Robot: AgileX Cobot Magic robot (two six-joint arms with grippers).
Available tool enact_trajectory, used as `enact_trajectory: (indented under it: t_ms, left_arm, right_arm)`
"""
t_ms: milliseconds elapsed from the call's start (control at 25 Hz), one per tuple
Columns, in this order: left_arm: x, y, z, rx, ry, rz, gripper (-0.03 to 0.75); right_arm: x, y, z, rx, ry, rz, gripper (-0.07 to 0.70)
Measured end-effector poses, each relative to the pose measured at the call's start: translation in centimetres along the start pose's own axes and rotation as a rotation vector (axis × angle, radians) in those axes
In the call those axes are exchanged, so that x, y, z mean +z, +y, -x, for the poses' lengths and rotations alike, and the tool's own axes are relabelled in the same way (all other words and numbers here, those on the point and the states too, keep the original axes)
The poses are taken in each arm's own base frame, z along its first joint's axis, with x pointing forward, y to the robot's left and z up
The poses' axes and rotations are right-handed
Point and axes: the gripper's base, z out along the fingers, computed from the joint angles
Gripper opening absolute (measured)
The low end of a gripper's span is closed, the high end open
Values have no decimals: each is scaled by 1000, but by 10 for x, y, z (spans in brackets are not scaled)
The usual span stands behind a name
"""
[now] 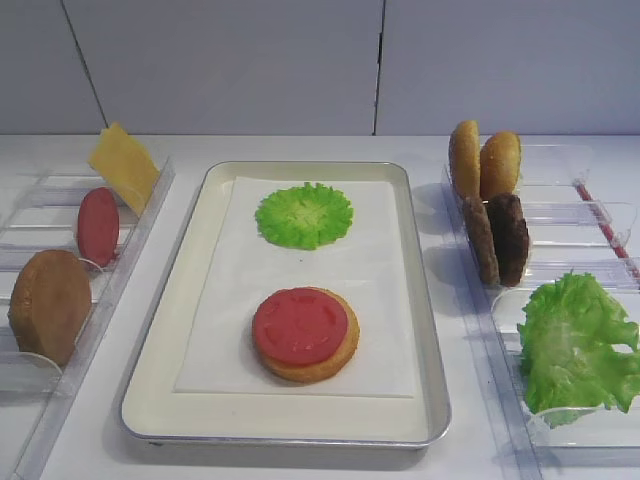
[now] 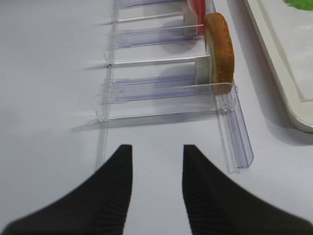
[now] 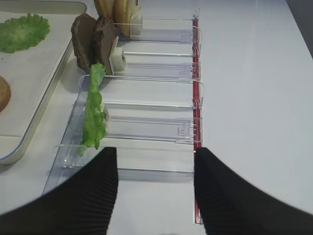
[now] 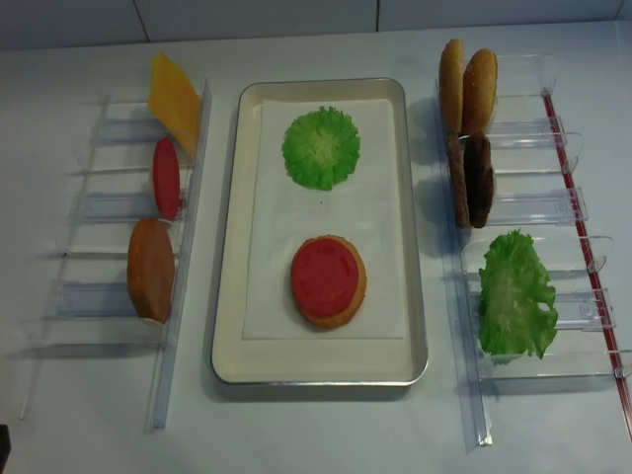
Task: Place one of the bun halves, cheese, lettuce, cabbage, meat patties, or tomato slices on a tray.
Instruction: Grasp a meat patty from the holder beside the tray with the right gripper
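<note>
The silver tray (image 1: 300, 415) lies in the middle. On its paper sit a flat green cabbage leaf (image 1: 303, 214) and a bun half (image 1: 330, 365) with a tomato slice (image 1: 300, 325) on top. The left rack holds cheese (image 1: 125, 165), a tomato slice (image 1: 98, 226) and a bun half (image 1: 50, 304). In the right rack stand two bun halves (image 1: 482, 160), two meat patties (image 1: 500, 238) and lettuce (image 1: 575, 345). My right gripper (image 3: 156, 152) is open and empty, well short of the lettuce (image 3: 93, 112). My left gripper (image 2: 157, 147) is open and empty, short of the bun half (image 2: 219, 49).
Clear plastic racks (image 4: 109, 296) (image 4: 583, 212) flank the tray on the white table. A red strip (image 3: 196, 98) runs along the right rack's outer edge. The tray's rim (image 2: 279, 83) lies right of the left rack. A white wall stands behind.
</note>
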Motion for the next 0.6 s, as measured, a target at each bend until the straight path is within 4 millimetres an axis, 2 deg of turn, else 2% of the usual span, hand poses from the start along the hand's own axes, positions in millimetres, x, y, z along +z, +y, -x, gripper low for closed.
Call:
enact_trajectory:
  t_ms: [600]
  left_arm:
    - [0,0,0,0,-2,0,232]
  right_arm:
    - [0,0,0,0,-4,0,381]
